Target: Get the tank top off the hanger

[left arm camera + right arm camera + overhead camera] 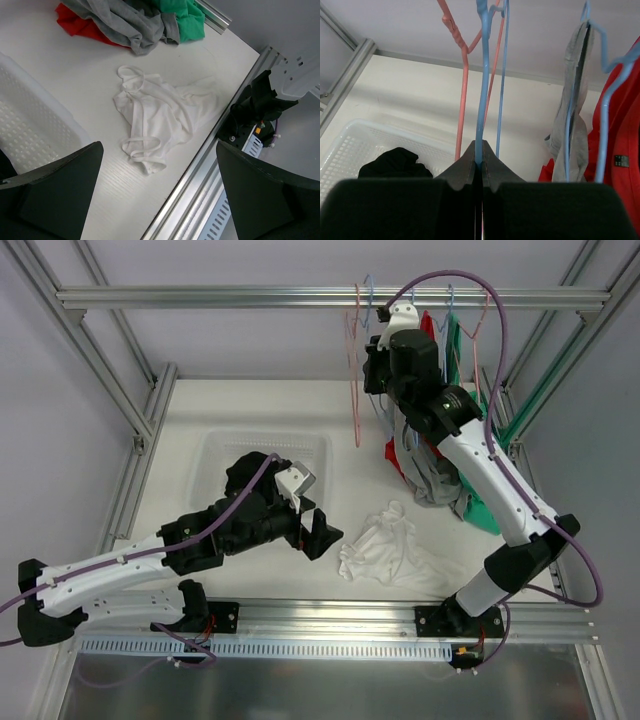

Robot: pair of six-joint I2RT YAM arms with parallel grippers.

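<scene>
While the white tank top point(385, 545) is lying crumpled on the table point(240, 410), off any hanger, the left gripper point(312, 515) is hovering just beside it, jaws spread wide and empty. The right gripper point(481, 170) is clenching the bare blue hanger point(481, 100).

- Left arm point(110, 570) lies low, stretched forward and inward, wrist tilted down.
- Left gripper point(312, 512): jaws spread wide, nothing between them.
- Right arm point(500, 480) reaches up and back, elbow bent.
- Right gripper point(480, 161) is raised high, jaws pinched together on the blue hanger point(481, 100).
</scene>
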